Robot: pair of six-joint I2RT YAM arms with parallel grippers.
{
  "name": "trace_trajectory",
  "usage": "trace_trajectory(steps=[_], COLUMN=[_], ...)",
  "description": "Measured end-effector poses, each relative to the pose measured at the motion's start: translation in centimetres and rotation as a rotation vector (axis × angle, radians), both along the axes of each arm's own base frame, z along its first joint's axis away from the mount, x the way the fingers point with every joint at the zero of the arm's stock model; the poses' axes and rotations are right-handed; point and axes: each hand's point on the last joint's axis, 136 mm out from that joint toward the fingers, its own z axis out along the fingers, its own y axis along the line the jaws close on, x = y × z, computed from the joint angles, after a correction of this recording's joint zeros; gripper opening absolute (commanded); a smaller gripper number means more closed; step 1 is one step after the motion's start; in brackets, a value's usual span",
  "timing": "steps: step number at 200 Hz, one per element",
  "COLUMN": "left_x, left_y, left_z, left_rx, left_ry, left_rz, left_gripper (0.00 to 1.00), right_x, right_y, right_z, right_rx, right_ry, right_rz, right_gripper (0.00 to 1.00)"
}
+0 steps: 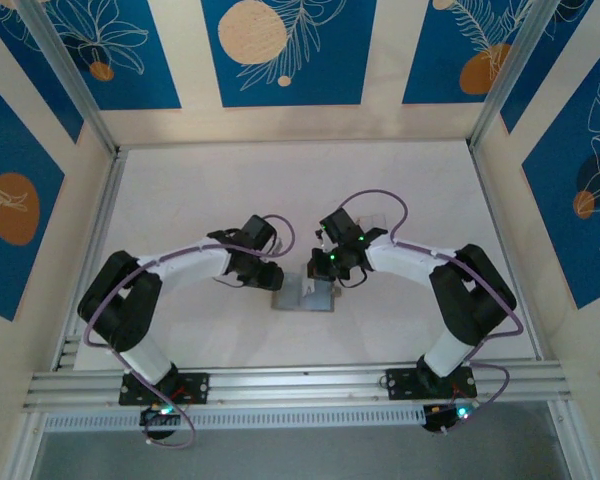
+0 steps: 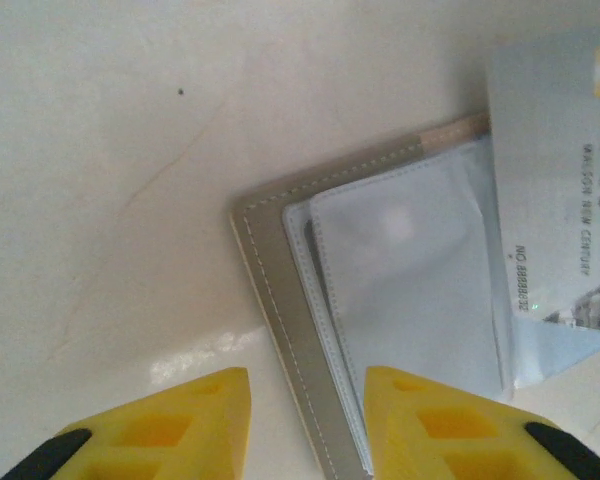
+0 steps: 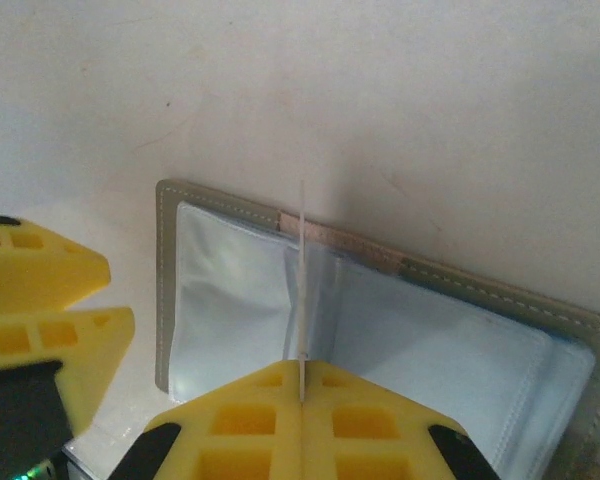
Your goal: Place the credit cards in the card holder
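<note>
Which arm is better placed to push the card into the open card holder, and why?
Right. The right gripper is shut on a pale card, edge-on over the pockets of the card holder. The left gripper stands open and empty over its edge.

A white table (image 1: 400, 200) takes up the middle of the overhead view, its matte top carrying a tiny dark speck (image 2: 181, 92) and a faint curved scuff (image 2: 170, 160). Cream walls enclose it on three sides, hung with blue panels (image 1: 285, 50) printed with pale leaf outlines and orange discs (image 1: 15, 208). Slanted metal uprights (image 1: 65, 75) stand at the back corners, and a ribbed aluminium rail (image 1: 300, 385) runs along the near edge.
</note>
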Motion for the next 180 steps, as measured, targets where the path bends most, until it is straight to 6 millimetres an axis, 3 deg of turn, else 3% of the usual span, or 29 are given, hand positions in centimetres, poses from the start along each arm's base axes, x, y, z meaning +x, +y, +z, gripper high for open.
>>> trace_trajectory(steps=[52,94,180], left_x=[-0.5,-0.4,-0.4], left_y=[-0.2,-0.1,-0.1], left_z=[-2.1,-2.0,-2.1], left_rx=[0.093,0.107,0.12], left_ry=[0.015,0.011,-0.001], left_rz=[-0.048,-0.048,-0.043], left_gripper=[0.38,0.27,0.26], right_x=[0.4,0.5,0.3], right_y=[0.9,0.9,0.3], right_z=[-0.7,-0.9,-0.1], right_rx=[0.032,0.042,0.09], right_ry=[0.003,0.006,-0.045], right_rz=[-0.013,-0.027,-0.049], right_gripper=[0.0,0.0,0.0])
